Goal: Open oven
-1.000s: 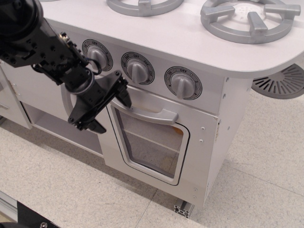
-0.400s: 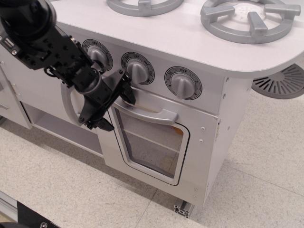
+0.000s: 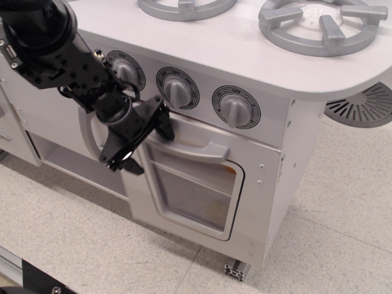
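We took it for a lab: a white toy kitchen [image 3: 257, 61] with grey burners [image 3: 321, 24] stood on speckled tile floor [image 3: 343, 202], an aluminium frame corner [image 3: 234, 269] at bottom centre.

We have a single view, set high and close, looking down at an angle on the front corner of the oven [image 3: 202, 184]. It takes in the stovetop's near edge, the three dials [image 3: 236, 107], the door and the tiled floor [image 3: 343, 208] below. The arm enters from our upper left.
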You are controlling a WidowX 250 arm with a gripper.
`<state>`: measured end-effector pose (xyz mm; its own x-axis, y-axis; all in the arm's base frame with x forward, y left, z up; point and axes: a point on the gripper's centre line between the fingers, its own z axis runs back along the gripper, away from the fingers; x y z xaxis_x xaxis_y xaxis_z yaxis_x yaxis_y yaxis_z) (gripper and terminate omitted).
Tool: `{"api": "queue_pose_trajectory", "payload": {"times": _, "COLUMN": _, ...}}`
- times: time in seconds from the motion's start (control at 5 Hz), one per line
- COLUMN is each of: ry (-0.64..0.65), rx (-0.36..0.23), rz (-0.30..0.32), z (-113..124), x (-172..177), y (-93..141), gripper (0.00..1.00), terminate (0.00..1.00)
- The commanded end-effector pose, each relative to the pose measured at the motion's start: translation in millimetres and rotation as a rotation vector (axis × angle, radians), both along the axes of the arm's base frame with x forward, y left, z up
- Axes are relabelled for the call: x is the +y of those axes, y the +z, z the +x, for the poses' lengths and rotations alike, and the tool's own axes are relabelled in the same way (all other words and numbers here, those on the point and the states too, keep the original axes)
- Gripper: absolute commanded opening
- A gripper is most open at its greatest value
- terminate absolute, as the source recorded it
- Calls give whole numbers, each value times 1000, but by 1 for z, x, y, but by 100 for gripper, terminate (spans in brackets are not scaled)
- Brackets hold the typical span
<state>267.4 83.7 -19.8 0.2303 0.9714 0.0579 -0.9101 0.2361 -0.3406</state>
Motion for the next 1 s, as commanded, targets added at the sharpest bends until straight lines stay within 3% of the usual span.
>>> {"api": "queue_pose_trajectory", "payload": {"times": 0.0, "ry": -52, "rx": 65, "rz": 109, "z": -20, "x": 3, "y": -2, "gripper": 100, "terminate": 0}}
{"api": "queue_pose_trajectory", "payload": {"times": 0.4, "ry": -249, "rx": 207, "rz": 175, "z": -56, "x": -11, "y": 6, "gripper": 100, "terminate": 0}}
{"api": "queue_pose_trajectory", "payload": {"times": 0.6, "ry": -348, "rx": 201, "rz": 173, "z": -69, "x": -15, "y": 23, "gripper": 100, "terminate": 0}}
{"api": "queue_pose_trajectory", "payload": {"times": 0.8, "ry": -464, "rx": 215, "rz": 217, "z": -72, "x": -12, "y": 41, "gripper": 100, "terminate": 0}}
